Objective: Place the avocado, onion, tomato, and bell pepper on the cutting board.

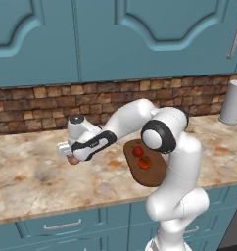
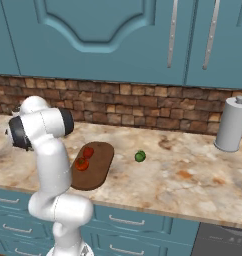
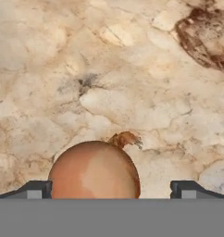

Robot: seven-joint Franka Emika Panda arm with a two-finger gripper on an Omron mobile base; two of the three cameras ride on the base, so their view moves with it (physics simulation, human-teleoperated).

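In the left base view the gripper (image 1: 71, 158) hangs low at left of centre, just over the marble counter (image 1: 32, 181), with the onion (image 1: 73, 160) peeking out beneath it. To its right the cutting board (image 1: 152, 176) carries two red fruits (image 1: 138, 151), one beside the other. In the hand view the fingertips (image 3: 37, 189) stand spread wide at the lower corners, the onion (image 3: 94, 170) between them but nearer the left one; whether they touch it I cannot tell. In the right base view the avocado (image 2: 140, 156) sits right of the board (image 2: 100, 170), apart from it.
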